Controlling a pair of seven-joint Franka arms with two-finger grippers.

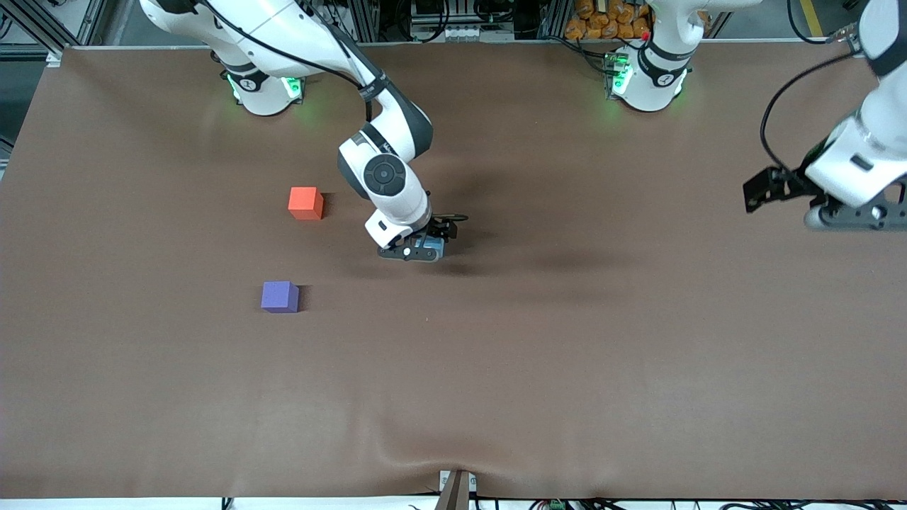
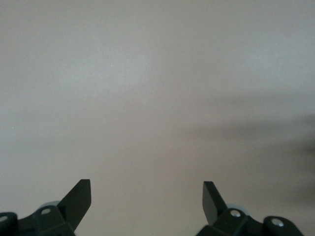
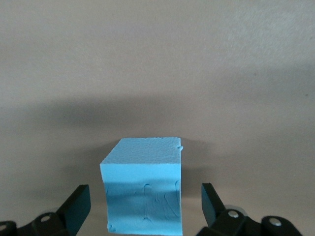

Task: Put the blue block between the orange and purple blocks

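Right wrist view puts the blue block [image 3: 142,194] squarely between my right gripper's [image 3: 142,204] fingers [image 3: 78,202], with a visible gap on each side, so the jaws are spread and nothing is grasped yet. The block is a light sky-blue matte cube, its foam-like faces dimpled and scratched, one small nick at a top corner, sitting flat on the brown table [image 1: 567,340]. In the front view the blue block [image 1: 429,248] shows only as a sliver under the right gripper [image 1: 418,249], near the table's middle. I judge this to be the grasp step: the gripper is down around the cube and the next move calls for clenching the fingers evenly on its side faces, then lifting straight up before carrying it. The target gap lies at about nine o'clock from the block: the orange block [image 1: 306,203] sits at roughly ten o'clock from it, the purple block [image 1: 280,297] at roughly eight o'clock and nearer the front camera, the two well apart. My left gripper [image 1: 850,212] is moving over the left arm's end of the table, its fingers [image 2: 78,201] released with only bare table beneath.
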